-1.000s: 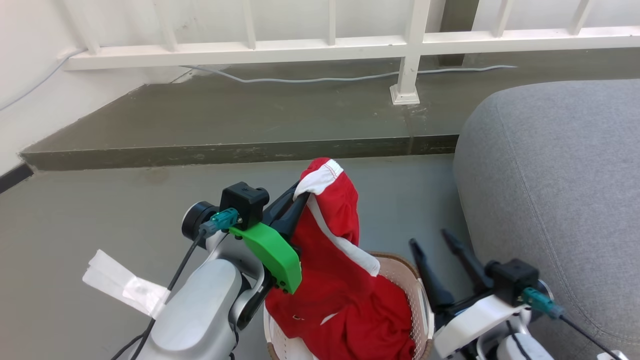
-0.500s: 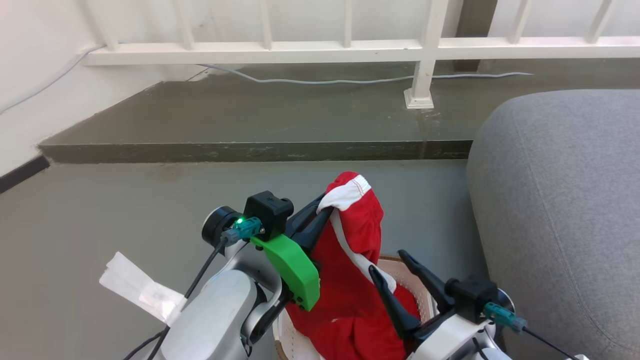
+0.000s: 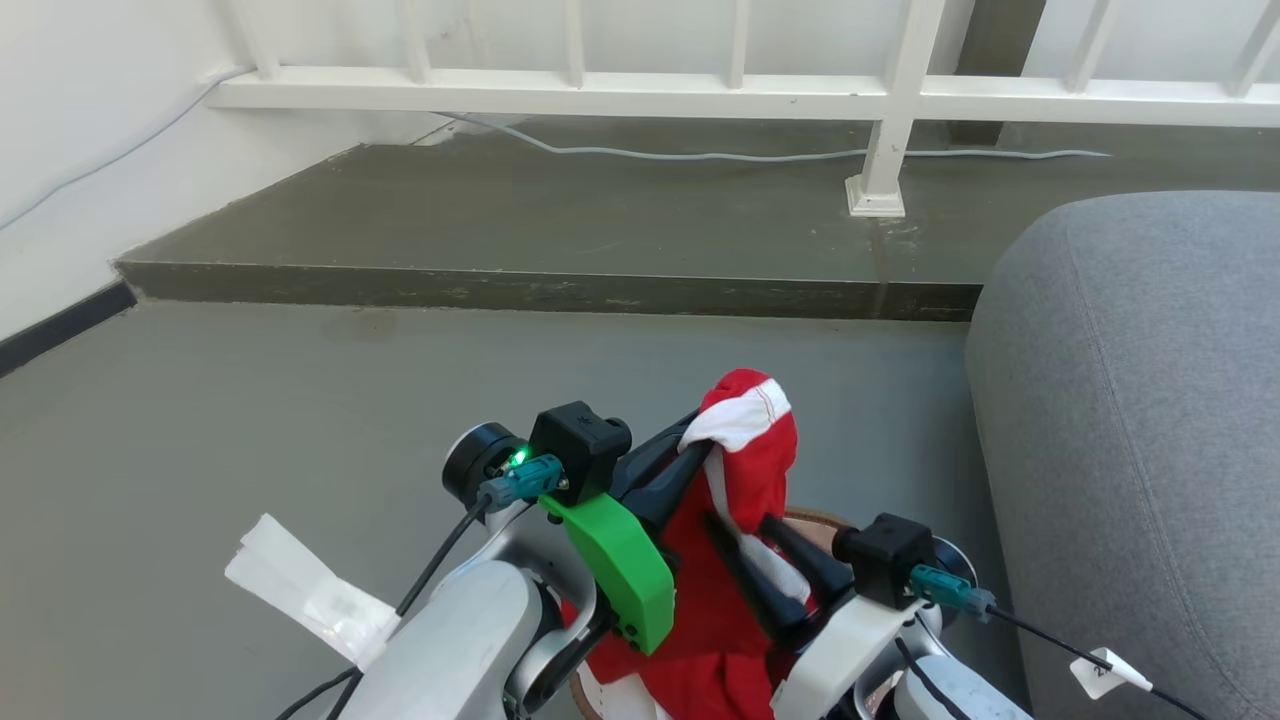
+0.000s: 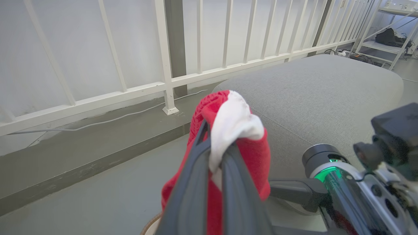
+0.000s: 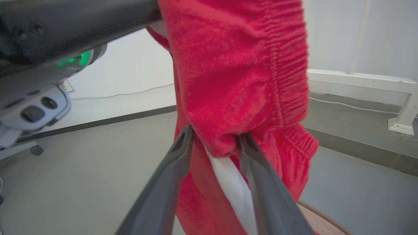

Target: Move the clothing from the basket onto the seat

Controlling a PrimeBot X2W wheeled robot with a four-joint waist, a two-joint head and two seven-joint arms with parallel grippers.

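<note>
- Left end effector [image 3: 690,452] is clamped tight on the clothing [image 3: 752,455]. The white-edged hem is pinched right at its fingertips, and a red hump of cloth sticks up just past them.
- The rest of the red fabric hangs down below that end effector, draped over its fingers and down into the basket [image 3: 815,519].
- Right end effector [image 3: 742,523] sits just beside the left one and lower down, pointing into the hanging cloth. In the right wrist view its two fingers [image 5: 183,143] are a bit apart, with a bunched fold of red between them, so it's closing on the clothing but not gripping it yet. A white stripe runs down between the fingers.
- The basket is directly under both end effectors. I can only see bits of the brown rim and the cream wall.
- The seat [image 3: 1150,400] is off to the right of the right end effector, close by, with nothing red on it.
- A white railing [image 3: 640,92] stands well beyond the fingertips, behind a raised step in the floor [image 3: 300,420].
</note>
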